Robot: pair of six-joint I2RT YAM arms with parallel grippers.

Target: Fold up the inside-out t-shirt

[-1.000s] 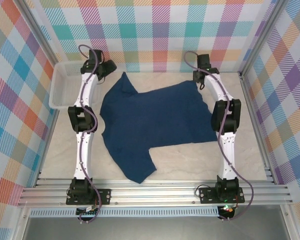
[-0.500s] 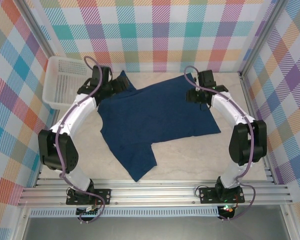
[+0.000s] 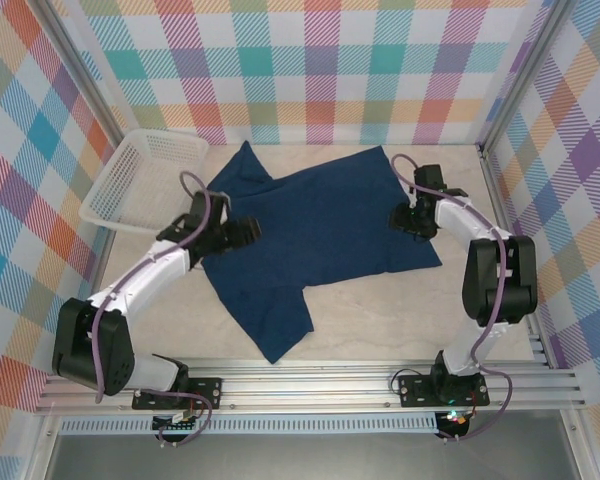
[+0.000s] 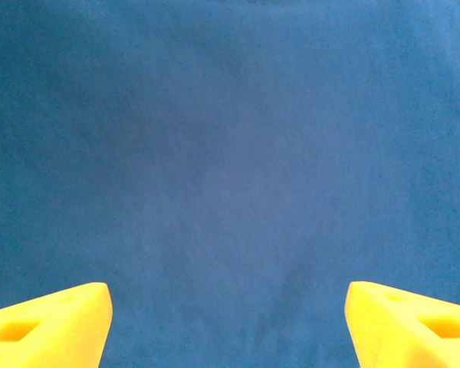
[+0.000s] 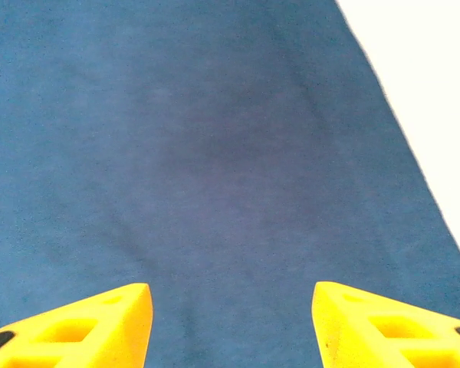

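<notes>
Honestly, my worry now is a bad pinch. The t-shirt (image 3: 320,225) lies spread on the tabletop (image 3: 380,320) just right of the basket (image 3: 140,180), skewed, with one sleeve pointing up beside the basket and the other trailing away from it toward the arm bases. The left end effector (image 3: 248,232) hovers over the cloth edge nearest the basket, its fingers spread wide with nothing between them. Its wrist view gives me smooth blue fabric and no hem to aim at, so closing here could gather a random fold or take one layer and not the other.

The right end effector (image 3: 405,220) sits over the side farthest from the basket, moderately open and also empty. The cloth edge runs diagonally close by, so a small drift could close it on bare tabletop. If one side catches and the other misses, I judge the lift would drag the shirt crooked.
</notes>
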